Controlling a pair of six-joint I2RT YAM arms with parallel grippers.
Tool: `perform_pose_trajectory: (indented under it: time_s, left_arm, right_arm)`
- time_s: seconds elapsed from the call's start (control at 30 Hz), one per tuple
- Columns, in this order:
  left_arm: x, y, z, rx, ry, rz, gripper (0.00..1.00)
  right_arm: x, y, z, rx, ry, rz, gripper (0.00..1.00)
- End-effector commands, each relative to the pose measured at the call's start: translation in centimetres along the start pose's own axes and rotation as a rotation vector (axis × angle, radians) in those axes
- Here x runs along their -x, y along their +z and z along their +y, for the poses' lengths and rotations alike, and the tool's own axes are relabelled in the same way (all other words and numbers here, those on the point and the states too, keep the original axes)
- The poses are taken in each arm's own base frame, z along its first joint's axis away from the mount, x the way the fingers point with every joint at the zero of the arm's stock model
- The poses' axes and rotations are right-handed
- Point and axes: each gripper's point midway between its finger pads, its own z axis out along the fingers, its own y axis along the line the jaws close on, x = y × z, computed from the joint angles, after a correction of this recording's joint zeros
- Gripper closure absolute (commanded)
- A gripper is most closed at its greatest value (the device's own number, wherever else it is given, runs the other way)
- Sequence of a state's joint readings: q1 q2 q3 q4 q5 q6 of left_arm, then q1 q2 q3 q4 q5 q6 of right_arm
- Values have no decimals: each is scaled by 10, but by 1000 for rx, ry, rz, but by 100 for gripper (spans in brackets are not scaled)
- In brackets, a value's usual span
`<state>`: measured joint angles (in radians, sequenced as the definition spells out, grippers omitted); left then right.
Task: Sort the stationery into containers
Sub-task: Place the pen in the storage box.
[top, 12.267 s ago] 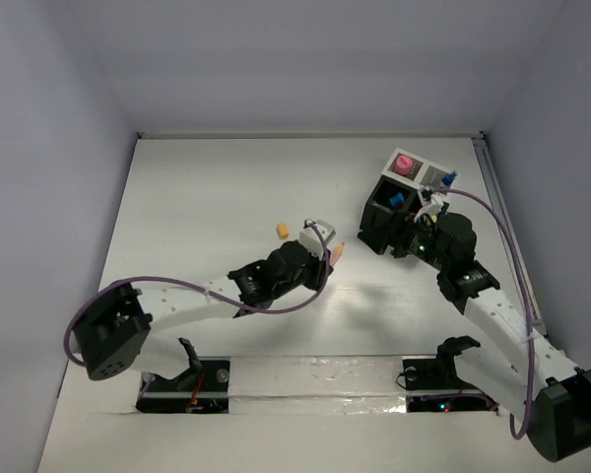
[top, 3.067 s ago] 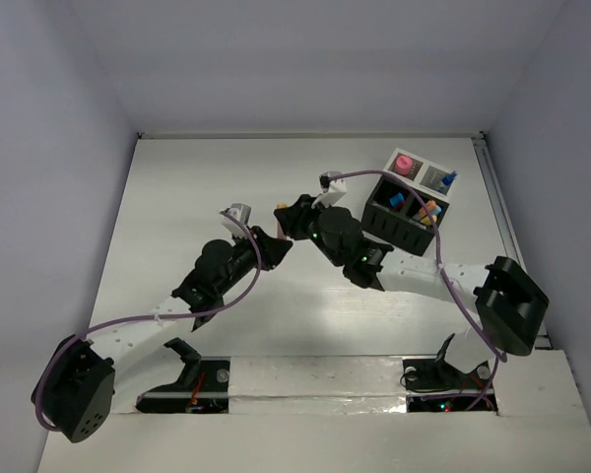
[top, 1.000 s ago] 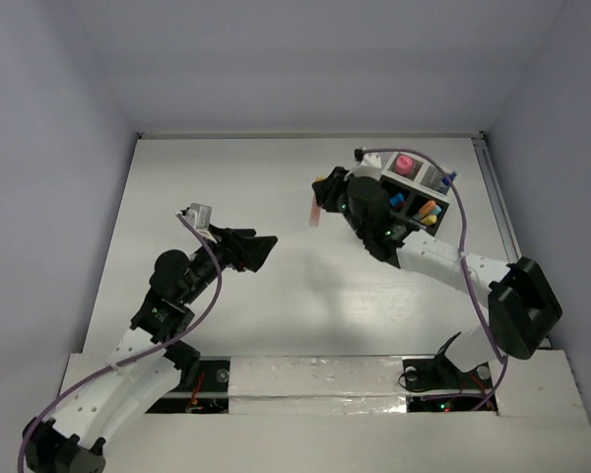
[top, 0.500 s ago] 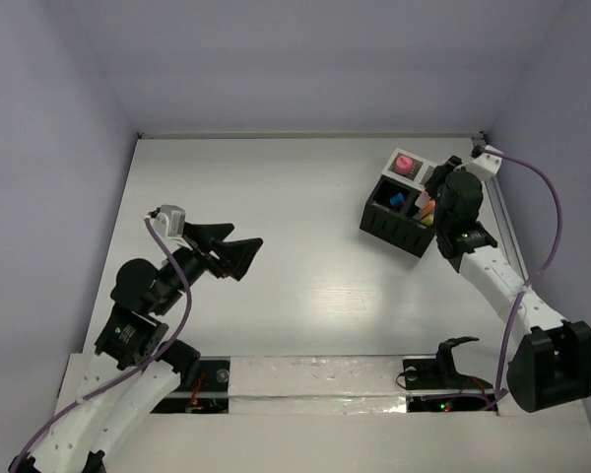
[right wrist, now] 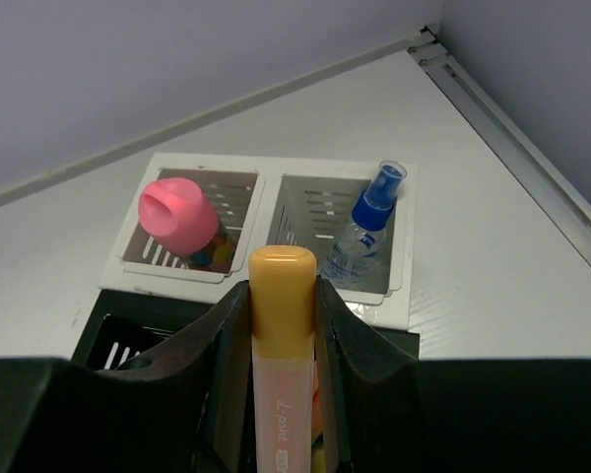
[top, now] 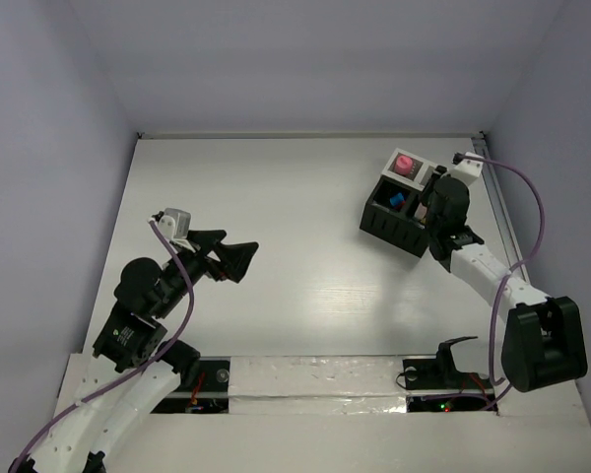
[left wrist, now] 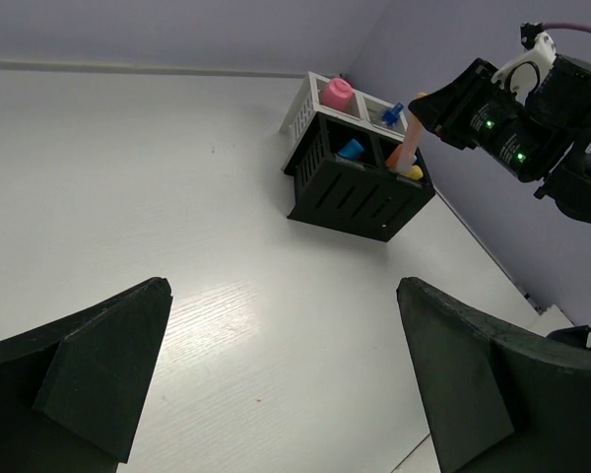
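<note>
Right gripper [right wrist: 282,301] is pinched on an orange-capped pen [right wrist: 282,281]. Its fingers [right wrist: 215,370] press both sides of the orange cap. The pen stands roughly upright, cap up, over the right-hand side of the black organizer box [left wrist: 350,197]. The left wrist view puts its lower end at the compartment rim, among yellow and orange pieces. Whether the tip is already inside, cannot tell.

The two white-rimmed cells sit at the far side of the box. A pink round piece [right wrist: 180,209] is in the left cell and a small blue-topped spray bottle [right wrist: 364,225] in the right. A blue piece [left wrist: 351,149] lies in a black compartment.

Left gripper [top: 232,254] has its jaws spread wide with nothing between them. It hangs above the white table [top: 276,187] on the left, well apart from the box.
</note>
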<state>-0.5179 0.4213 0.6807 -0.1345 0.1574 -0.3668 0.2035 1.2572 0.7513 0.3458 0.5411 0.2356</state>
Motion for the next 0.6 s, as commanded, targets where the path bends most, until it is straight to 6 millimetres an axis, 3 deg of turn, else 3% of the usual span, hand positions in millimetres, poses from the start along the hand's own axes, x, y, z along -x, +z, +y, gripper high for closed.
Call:
perform_pose_trajectory:
  time_s: [0.0, 0.13, 0.27, 0.37, 0.43, 0.57]
  left_arm:
    - [15, -2, -4, -6, 19, -47, 1]
    - [15, -1, -1, 13, 12, -52, 1]
    - [17, 0, 2, 31, 6, -57, 1]
    - [17, 2, 5, 47, 5, -53, 1]
    - [17, 3, 6, 54, 2, -51, 1]
    - [19, 4, 8, 69, -3, -58, 1]
  right_arm:
    - [13, 4, 6, 27, 8, -70, 100]
    - [-1, 2, 7, 56, 18, -52, 91]
    - [0, -4, 12, 96, 42, -55, 73]
    - [6, -10, 16, 114, 55, -61, 53]
    - [10, -15, 17, 122, 70, -60, 46]
    - [20, -27, 22, 166, 103, -70, 20]
